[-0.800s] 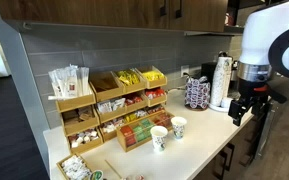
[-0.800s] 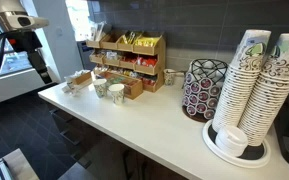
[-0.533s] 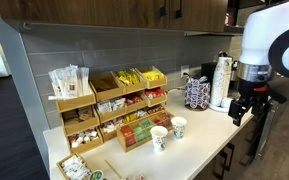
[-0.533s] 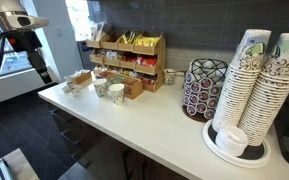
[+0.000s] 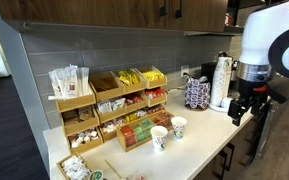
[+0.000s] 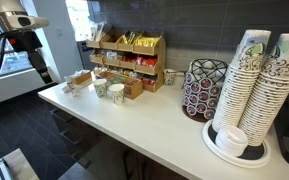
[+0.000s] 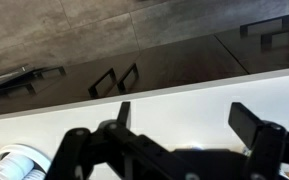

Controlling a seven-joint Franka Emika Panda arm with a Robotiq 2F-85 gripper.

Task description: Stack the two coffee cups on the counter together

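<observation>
Two small white paper cups with green marks stand upright side by side on the pale counter (image 5: pixel 209 140), in front of the wooden organizer: one cup (image 5: pixel 159 138) and its neighbour (image 5: pixel 178 127). They also show in an exterior view as a cup (image 6: pixel 101 89) and a second cup (image 6: pixel 116 94). My gripper (image 5: pixel 238 110) hangs at the counter's end, well away from both cups. It also shows at the frame's left edge (image 6: pixel 44 72). In the wrist view my gripper (image 7: pixel 189 118) is open and empty above bare counter (image 7: pixel 174 110).
A wooden organizer (image 5: pixel 124 105) of packets stands against the wall. A dark patterned pod holder (image 5: pixel 195 92) and a tall white cup stack (image 5: pixel 221 80) stand near my arm; big cup stacks (image 6: pixel 249 85) show too. A small tray (image 5: pixel 79 168) lies at the counter's end.
</observation>
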